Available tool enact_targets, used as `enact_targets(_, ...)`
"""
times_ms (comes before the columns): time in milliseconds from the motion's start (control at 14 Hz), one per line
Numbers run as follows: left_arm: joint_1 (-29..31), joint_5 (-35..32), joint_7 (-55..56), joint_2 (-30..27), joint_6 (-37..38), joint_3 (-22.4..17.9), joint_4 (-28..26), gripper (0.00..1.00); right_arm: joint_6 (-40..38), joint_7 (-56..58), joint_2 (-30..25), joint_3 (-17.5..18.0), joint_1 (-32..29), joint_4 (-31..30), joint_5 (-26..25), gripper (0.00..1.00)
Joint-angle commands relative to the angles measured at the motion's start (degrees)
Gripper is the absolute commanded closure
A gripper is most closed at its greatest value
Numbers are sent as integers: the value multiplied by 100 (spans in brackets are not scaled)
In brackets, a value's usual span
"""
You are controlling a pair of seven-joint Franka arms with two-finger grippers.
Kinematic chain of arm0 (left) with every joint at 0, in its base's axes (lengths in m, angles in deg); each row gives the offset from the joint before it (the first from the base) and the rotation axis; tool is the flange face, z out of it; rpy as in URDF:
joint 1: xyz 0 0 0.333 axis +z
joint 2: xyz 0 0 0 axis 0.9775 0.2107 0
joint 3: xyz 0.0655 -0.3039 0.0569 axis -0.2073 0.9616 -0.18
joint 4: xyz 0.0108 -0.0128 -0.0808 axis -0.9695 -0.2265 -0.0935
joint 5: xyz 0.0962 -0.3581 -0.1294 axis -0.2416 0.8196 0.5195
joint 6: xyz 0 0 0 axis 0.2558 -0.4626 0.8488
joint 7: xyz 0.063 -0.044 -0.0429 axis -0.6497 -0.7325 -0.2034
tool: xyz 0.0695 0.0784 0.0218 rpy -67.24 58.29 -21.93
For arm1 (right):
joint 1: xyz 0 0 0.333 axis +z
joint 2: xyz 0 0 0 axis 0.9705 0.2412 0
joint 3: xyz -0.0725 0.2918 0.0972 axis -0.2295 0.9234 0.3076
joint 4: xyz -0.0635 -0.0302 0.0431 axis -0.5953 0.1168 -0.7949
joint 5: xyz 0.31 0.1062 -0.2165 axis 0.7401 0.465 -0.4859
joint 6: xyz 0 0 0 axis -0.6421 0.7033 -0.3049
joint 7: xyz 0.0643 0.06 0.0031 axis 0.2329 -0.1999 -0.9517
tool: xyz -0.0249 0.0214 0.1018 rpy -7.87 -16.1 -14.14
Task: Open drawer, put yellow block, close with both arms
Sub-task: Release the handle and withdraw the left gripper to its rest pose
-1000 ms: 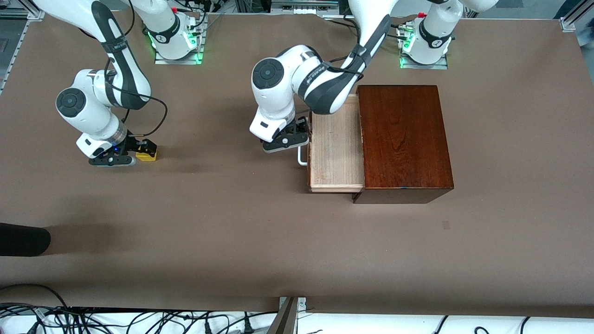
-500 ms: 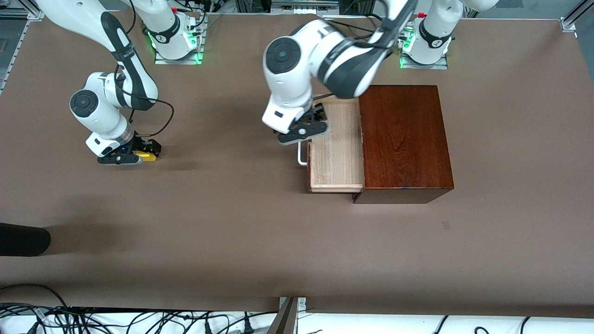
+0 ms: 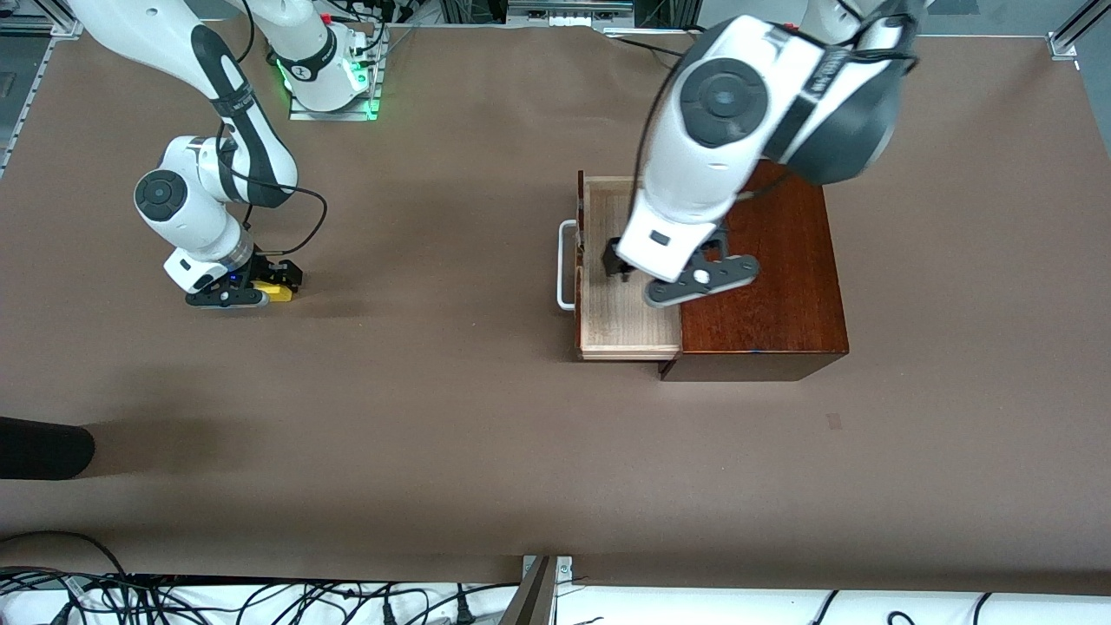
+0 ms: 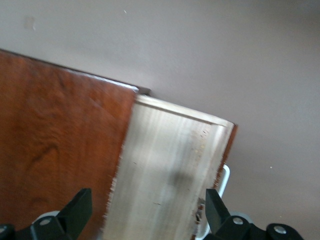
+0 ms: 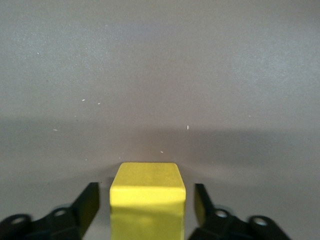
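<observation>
The drawer (image 3: 621, 304) stands pulled out of the dark mahogany box (image 3: 764, 260), its pale tray empty and its white handle (image 3: 564, 265) toward the right arm's end. My left gripper (image 3: 647, 265) hangs high over the tray and the box edge, open and empty; the left wrist view shows its fingers (image 4: 75, 212) wide apart above the tray (image 4: 170, 170) and the box (image 4: 60, 140). The yellow block (image 3: 278, 292) sits on the table at the right arm's end. My right gripper (image 3: 265, 285) is low around it, open. In the right wrist view the block (image 5: 147, 195) lies between the fingers (image 5: 87, 205) with a gap on each side.
A dark rounded object (image 3: 43, 447) juts onto the table at the right arm's end, nearer to the front camera. Cables (image 3: 260, 599) run along the table's near edge. The arm bases (image 3: 330, 87) stand at the back.
My left gripper has left the drawer handle, risen and moved over the open tray and the box. The drawer has stayed open. My right gripper has shifted slightly around the yellow block.
</observation>
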Motion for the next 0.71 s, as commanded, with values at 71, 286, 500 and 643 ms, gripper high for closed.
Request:
enact_targets(71, 490, 268, -798, -567, 237, 84, -484, 0, 127, 97, -46, 34, -55, -108, -35, 81)
enact_targets(286, 938, 268, -1526, -953, 466, 75, -773, 0, 40, 246, -159, 25, -46, -91, -35, 82)
enact_targets(500, 1448, 251, -2291, -1366, 501, 75, -1151, 0, -696, 256, -615, 51, -37, 102, -35, 82)
enact_targets(643, 1878, 242, -2915, -1455, 668, 75, -1196, 0, -1268, 256, -906, 78, -2, 400, -44, 82)
